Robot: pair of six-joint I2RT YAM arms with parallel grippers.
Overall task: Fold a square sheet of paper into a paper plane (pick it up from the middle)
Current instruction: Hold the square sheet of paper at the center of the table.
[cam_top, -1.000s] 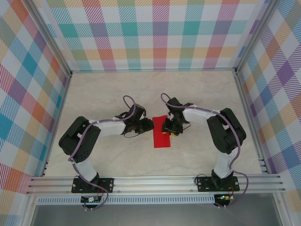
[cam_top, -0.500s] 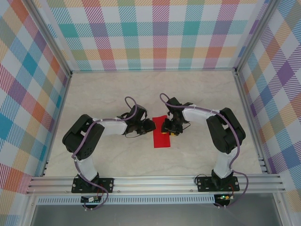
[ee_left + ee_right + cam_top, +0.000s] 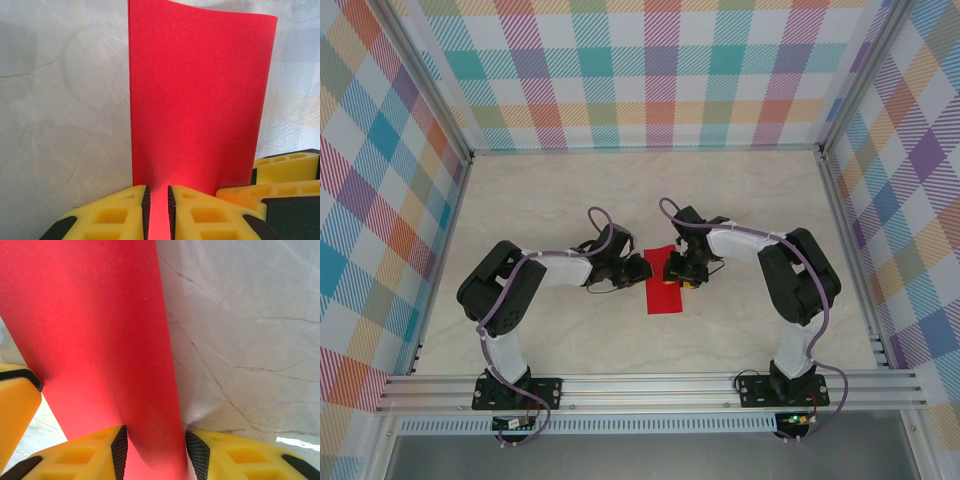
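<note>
The square sheet of paper (image 3: 665, 293) is bright red and lies near the table's middle as a narrow upright rectangle. My left gripper (image 3: 642, 268) meets it near its middle from the left and my right gripper (image 3: 676, 270) from the right. In the left wrist view the left gripper (image 3: 157, 212) has its jaws nearly together, with a thin strip of the paper (image 3: 200, 90) between the pads. In the right wrist view the right gripper (image 3: 155, 455) stands wider, closed around a rounded fold of the paper (image 3: 95, 330).
The marble-patterned tabletop (image 3: 560, 200) is bare around the paper. Checked walls and aluminium rails (image 3: 650, 385) enclose it. The right gripper's yellow fingers (image 3: 280, 175) sit close beside the left jaws, and a left finger (image 3: 15, 400) shows at the right wrist view's edge.
The left arm has eased a little to the right and its jaws have narrowed on the paper. The right arm and the paper have stayed where they were.
</note>
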